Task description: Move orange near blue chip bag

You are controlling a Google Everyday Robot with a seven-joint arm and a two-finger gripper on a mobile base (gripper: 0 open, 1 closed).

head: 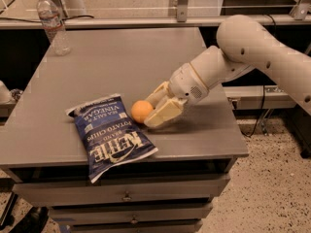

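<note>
The orange point(141, 111) sits low on the grey table point(121, 62), right beside the upper right edge of the blue chip bag point(111, 133), which lies flat near the table's front edge. My gripper point(148, 113) reaches in from the right on the white arm. Its two cream fingers point(163, 114) are opening wide, with the orange just left of their tips, not held. The orange is touching or almost touching the bag.
A clear plastic water bottle point(52, 24) stands at the table's far left corner. A metal rail point(146, 21) runs along the back. Drawers point(126, 196) are below the front edge. The table's right edge is close under my arm.
</note>
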